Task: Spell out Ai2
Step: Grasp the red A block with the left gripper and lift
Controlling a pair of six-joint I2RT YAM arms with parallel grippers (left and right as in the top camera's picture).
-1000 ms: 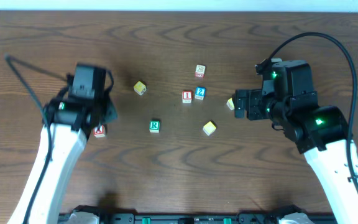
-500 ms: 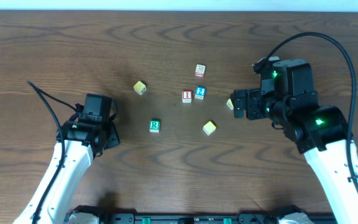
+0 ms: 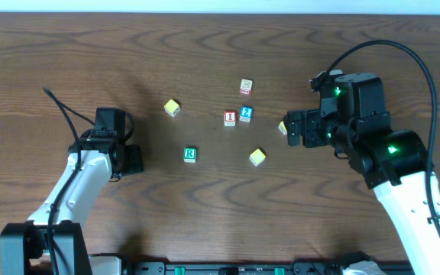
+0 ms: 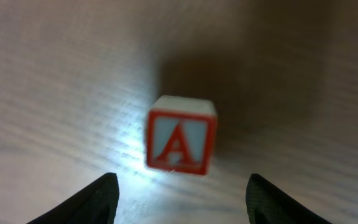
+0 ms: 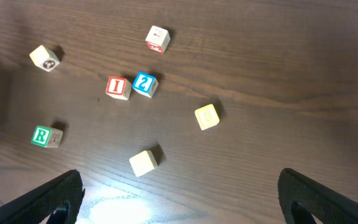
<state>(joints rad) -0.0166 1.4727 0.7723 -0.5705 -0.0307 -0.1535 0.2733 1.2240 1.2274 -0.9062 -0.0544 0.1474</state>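
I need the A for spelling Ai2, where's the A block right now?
In the left wrist view the A block sits just ahead of the open left gripper; overhead, that gripper hides it.

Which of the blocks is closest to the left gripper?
The red A block, just ahead of the open left gripper; the I block, 2 block and R block lie mid-table.

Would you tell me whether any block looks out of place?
Only the A block: it lies alone below the left gripper, far left of the I block and 2 block, which sit side by side. Nothing looks damaged.
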